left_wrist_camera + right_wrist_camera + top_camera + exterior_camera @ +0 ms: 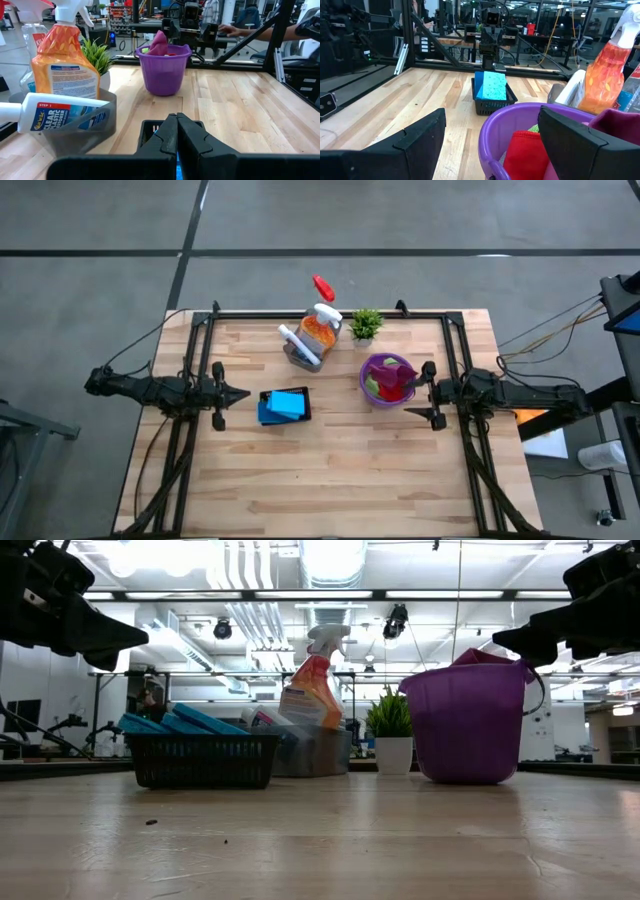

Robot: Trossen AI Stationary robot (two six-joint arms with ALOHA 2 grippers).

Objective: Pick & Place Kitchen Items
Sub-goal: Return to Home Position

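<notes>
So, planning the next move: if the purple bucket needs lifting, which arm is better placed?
Probably right. The right jaws stand open just beside the purple bucket; the left jaws, shut, sit beyond the black basket, farther from it.

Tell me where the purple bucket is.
In the high view the purple bucket stands right of centre, directly in front of the right gripper, with the potted plant close by.

Blue sponges (288,402) lie in black basket (205,762); cloths (391,379) fill purple bucket (468,730).
</notes>
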